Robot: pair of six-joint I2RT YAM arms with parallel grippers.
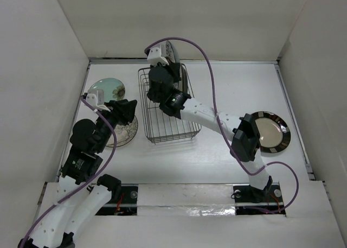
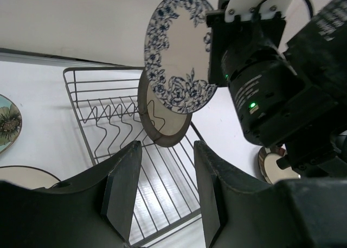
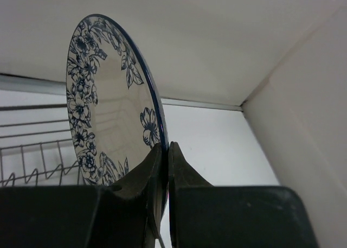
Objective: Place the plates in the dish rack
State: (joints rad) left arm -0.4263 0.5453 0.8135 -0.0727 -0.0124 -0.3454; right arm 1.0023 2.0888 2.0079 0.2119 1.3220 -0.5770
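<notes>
My right gripper (image 3: 165, 150) is shut on the rim of the blue-floral white plate (image 3: 103, 107) and holds it upright above the far end of the dish rack (image 1: 168, 115). The left wrist view shows this plate (image 2: 179, 47) just above a grey-brown plate (image 2: 162, 123) standing between the rack's prongs (image 2: 108, 115). My left gripper (image 2: 165, 172) is open and empty, left of the rack, over the cream tree-drawing plate (image 1: 123, 134). The pale green plate (image 1: 107, 89) lies at the far left. The dark-rimmed plate with cream centre (image 1: 271, 131) lies at the right.
White walls close in the table on the left, back and right. The right arm (image 1: 217, 120) stretches diagonally across the rack's near right corner. A purple cable (image 1: 209, 69) loops above the rack.
</notes>
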